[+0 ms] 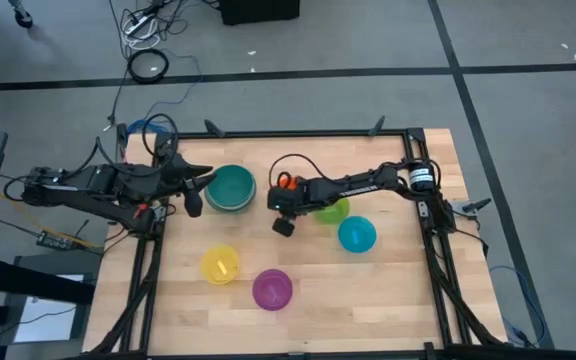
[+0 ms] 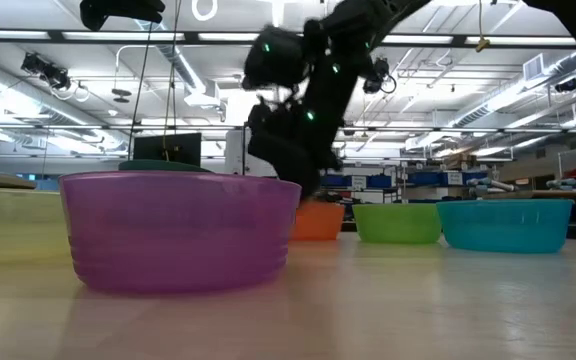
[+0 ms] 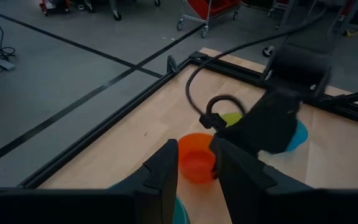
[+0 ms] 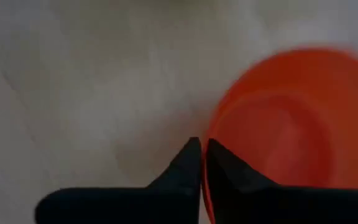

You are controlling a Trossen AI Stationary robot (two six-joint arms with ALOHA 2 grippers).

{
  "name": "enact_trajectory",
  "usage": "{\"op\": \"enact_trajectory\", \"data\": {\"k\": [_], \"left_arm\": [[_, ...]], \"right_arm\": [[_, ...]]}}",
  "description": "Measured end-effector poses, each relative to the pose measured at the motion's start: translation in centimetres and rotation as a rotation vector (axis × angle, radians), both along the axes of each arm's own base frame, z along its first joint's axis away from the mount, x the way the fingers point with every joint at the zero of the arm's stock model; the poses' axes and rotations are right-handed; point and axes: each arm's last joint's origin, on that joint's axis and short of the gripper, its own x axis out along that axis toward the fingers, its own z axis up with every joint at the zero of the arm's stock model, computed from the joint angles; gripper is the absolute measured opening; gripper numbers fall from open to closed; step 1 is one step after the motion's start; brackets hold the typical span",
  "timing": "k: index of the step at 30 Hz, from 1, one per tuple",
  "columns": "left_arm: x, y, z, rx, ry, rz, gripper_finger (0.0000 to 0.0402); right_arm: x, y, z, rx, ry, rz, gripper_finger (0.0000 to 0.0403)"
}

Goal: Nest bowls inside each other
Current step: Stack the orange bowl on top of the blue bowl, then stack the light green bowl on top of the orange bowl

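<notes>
The orange bowl [image 1: 283, 182] stands on its base at the table's far middle. My right gripper [image 4: 202, 144] is shut on its rim. The teal bowl [image 1: 230, 188] sits in a sage green one at the far left. My left gripper [image 3: 194, 165] hovers open beside that stack, touching nothing. The lime green bowl [image 1: 333, 210] and the blue bowl [image 1: 356, 235] stand right of centre. The yellow bowl [image 1: 220, 264] and the purple bowl [image 1: 272, 289] stand nearer the front edge. My right gripper pinches the orange bowl's rim [image 4: 215, 121] between its two fingers, one finger inside the bowl and one outside. The fingers come slanting down from above, from the table's right side. The bowl sits upright with its base on the table [image 2: 318, 222].
A black frame [image 1: 298, 134] runs around the wooden table. In the low view the purple bowl [image 2: 180, 230] stands closest, with the lime green bowl [image 2: 398, 222] and the blue bowl [image 2: 505, 224] farther back. Bare wood lies along the front edge.
</notes>
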Motion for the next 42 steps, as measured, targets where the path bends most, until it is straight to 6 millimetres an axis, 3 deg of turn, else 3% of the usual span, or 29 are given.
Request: {"op": "enact_trajectory", "data": {"k": [7,13,17,20,22,25,36,42], "left_arm": [[0.1,0.0,0.2,0.002,-0.022,0.01,0.0117],[0.2,0.0,0.6,0.019,-0.059,0.004,0.0117],[0.4,0.0,1.0,0.034,-0.087,-0.002,0.0117],[0.4,0.0,1.2,0.038,-0.103,-0.004,0.0117],[0.4,0.0,1.1,0.046,-0.095,-0.007,0.0117],[0.4,0.0,1.1,0.046,-0.094,-0.007,0.0117],[0.5,0.0,1.0,0.053,-0.081,-0.009,0.0117],[0.5,0.0,0.9,0.053,-0.074,-0.009,0.0117]], "right_arm": [[3.3,1.4,6.7,-0.08,-0.264,0.133,0.0001],[5.0,0.3,9.9,-0.076,-0.515,0.172,0.0001],[6.0,-0.6,9.1,-0.032,-0.586,0.185,0.0],[7.1,-0.9,7.4,0.018,-0.615,0.187,0.0],[7.2,-0.9,5.9,0.01,-0.558,0.169,0.0],[7.5,-0.9,5.3,-0.015,-0.562,0.163,0.0006],[7.4,-0.9,6.2,-0.01,-0.591,0.144,0.0105],[5.5,-0.9,7.4,-0.079,-0.434,0.093,0.0133]]}}
